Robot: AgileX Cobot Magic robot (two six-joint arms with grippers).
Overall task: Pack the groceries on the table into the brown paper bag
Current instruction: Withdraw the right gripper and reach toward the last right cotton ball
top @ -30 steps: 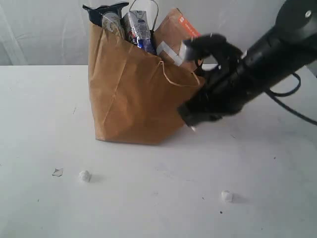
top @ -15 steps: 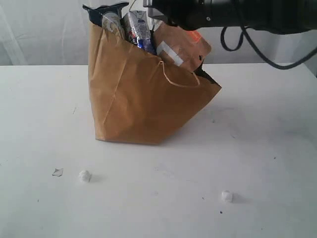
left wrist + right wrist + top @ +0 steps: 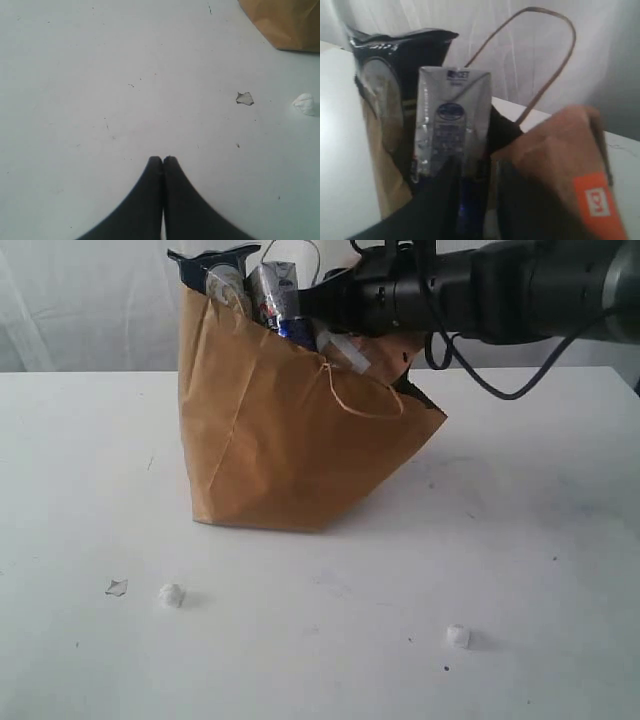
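Observation:
The brown paper bag (image 3: pixel 280 430) stands on the white table (image 3: pixel 520 540), its right side sagging. Groceries stick out of its mouth: a dark packet (image 3: pixel 215 265), a silvery white carton (image 3: pixel 278 295) and the brown pouch with a white square (image 3: pixel 345 348). My right gripper (image 3: pixel 335 302) reaches in from the right, level with the bag's mouth, and hides most of the pouch. In the right wrist view its dark fingers (image 3: pixel 442 200) stand a little apart just short of the carton (image 3: pixel 452 120), beside the pouch (image 3: pixel 560 160). My left gripper (image 3: pixel 162 159) is shut and empty over bare table.
Two small white crumbs (image 3: pixel 171 594) (image 3: pixel 458 636) and a pale scrap (image 3: pixel 116 587) lie on the table in front of the bag. A cord handle (image 3: pixel 545 50) arches over the bag's mouth. A black cable (image 3: pixel 500 390) hangs from the right arm.
The right arm rose from low beside the bag's right side to above it, then came down and left to the bag's mouth. Its jaws parted slightly. The bag kept its place.

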